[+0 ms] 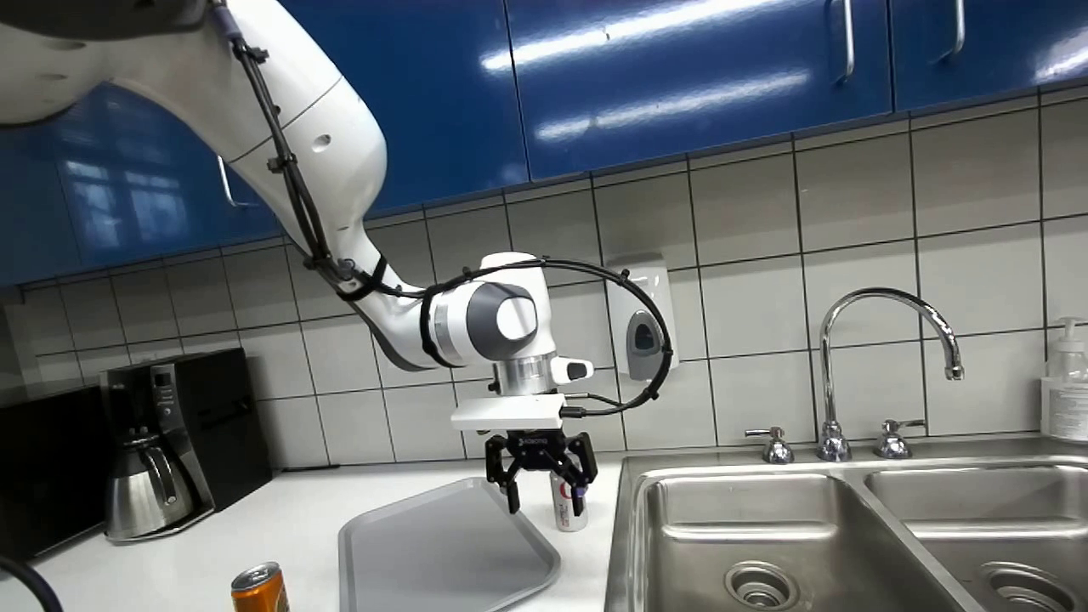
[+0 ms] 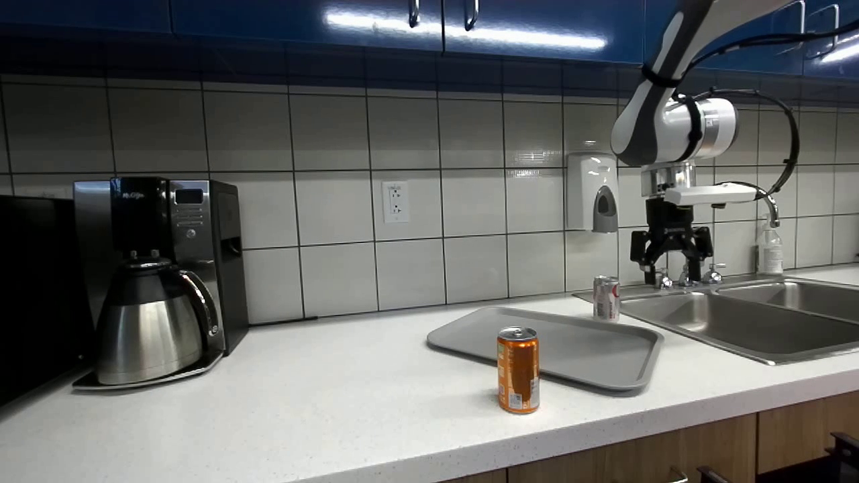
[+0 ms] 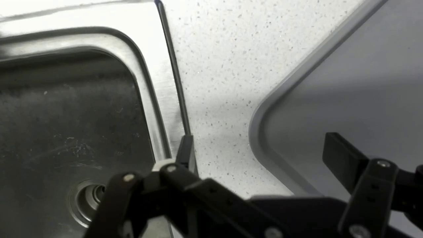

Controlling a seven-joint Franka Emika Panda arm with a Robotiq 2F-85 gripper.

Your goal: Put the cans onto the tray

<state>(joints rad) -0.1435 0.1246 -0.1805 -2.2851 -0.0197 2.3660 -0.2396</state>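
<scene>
Wrist view: the tray [image 3: 347, 89] lies lower than the tool [image 3: 259, 140].

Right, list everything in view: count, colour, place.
counter: one, white, across both exterior views
tray: one, grey, on counter
sink: one, steel, two basins, in counter
orange can: one, orange, silver top, on counter beside tray
silver can: one, silver, reddish mark, on counter near sink
coffee maker: one, black and silver, on counter
pot: one, steel and black, in coffee maker
unidentified object: one, black, beside coffee maker
wall: one, pale tiled, behind counter
dispenser: one, white, on wall
outlet: one, white, on wall
tap: one, chrome, behind sink
bottle: one, whitish, behind sink
cupboards: several, blue, above counter
wooden fronts: several, brown, below counter
arm: one, white and grey, over counter
cables: several, black, along arm
gripper: one, black, open, above counter
</scene>
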